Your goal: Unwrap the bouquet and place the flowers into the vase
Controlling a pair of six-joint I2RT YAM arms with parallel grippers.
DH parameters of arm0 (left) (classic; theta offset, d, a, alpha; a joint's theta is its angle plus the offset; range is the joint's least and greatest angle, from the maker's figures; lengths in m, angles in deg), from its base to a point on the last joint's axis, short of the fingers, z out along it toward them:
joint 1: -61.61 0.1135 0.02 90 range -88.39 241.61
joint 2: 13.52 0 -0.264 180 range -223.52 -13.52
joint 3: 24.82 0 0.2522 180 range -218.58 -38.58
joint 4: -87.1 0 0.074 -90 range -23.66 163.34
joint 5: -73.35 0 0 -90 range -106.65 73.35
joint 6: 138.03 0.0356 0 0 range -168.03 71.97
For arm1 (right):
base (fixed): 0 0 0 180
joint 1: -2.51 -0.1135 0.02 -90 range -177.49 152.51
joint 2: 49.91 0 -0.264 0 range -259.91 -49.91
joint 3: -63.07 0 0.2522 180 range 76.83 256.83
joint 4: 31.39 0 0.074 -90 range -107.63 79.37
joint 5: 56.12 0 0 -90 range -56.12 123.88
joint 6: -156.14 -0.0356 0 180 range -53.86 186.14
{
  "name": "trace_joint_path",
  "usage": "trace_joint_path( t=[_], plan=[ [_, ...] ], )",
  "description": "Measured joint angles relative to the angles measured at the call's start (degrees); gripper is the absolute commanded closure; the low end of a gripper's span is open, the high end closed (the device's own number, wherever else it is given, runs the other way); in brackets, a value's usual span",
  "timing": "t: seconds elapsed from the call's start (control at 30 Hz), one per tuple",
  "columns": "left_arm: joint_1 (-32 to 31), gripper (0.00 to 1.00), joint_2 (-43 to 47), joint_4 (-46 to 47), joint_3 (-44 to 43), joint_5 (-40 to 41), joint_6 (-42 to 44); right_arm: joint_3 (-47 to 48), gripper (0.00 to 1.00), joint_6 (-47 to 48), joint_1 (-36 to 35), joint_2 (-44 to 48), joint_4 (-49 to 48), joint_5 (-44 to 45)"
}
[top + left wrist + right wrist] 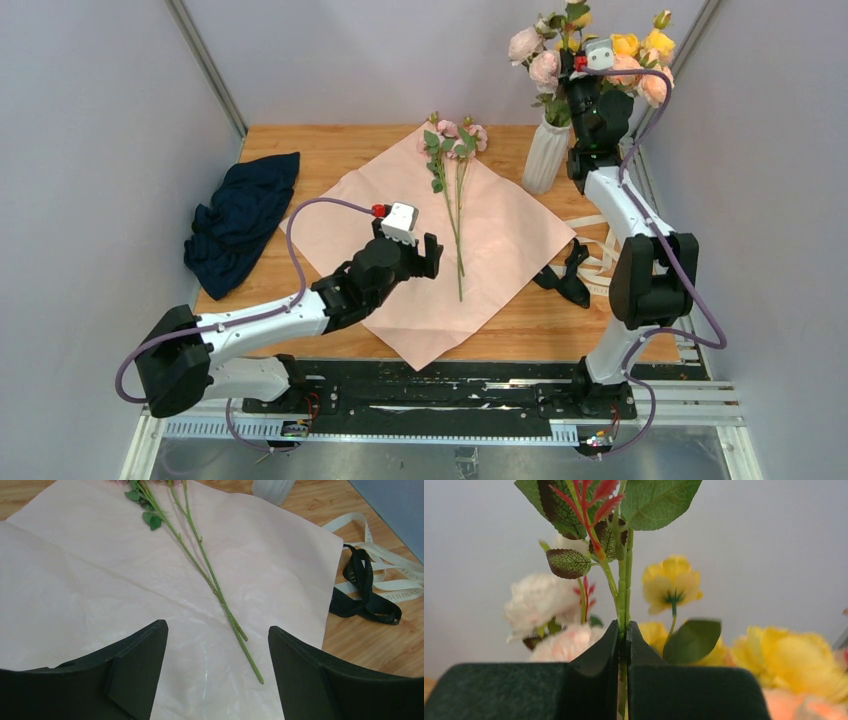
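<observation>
Right wrist view: the right gripper (623, 630) is seen pinched shut on a leafy stem (624, 580), which is held upright among yellow roses (671, 582) and pale blooms. From above, that gripper is found high over the vase (545, 155), which stands at the far right of the table, just beyond a corner of the pink paper (500, 250). Whether the stem's foot has entered the neck cannot be told, as it is hidden by the arm and the foliage. If the stem is released before it is seated, it could be caught on the blooms and left hanging, or dropped beside the vase. If it is pressed down off-centre, the vase could be tipped or the flowers already in it dislodged. As the fingers are drawn away, a leaf could be snagged and the stem pulled back out

The flowers (455, 190) are laid on the opened paper, heads to the far side, with their stems crossing. The left gripper (217, 628) is held wide open and empty, well above the paper by the stem ends. Such thin stems lying flat could be missed, or pinched together with the paper so that the sheet is lifted too. The crossed stems could also be taken as a pair and one let slip. The black ribbon (362, 587) lies at the paper's right edge, apart from both grippers
</observation>
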Motion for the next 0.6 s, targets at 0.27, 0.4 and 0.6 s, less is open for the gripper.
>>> trace_joint_path(
  t=[0.27,0.4,0.6],
  plan=[
    [0.0,0.18,0.3,0.0,-0.3,-0.7,-0.1,-9.5,0.61,-3.6,0.9,-0.5,-4.2,0.8],
    [0.0,0.18,0.3,0.0,-0.3,-1.1,-0.3,-11.0,0.35,-6.1,0.9,0.2,-5.4,2.1],
    [0.0,0.18,0.3,0.1,-0.3,-2.2,-0.8,-11.2,0.26,-7.3,0.9,3.1,-4.3,2.4]
  ],
)
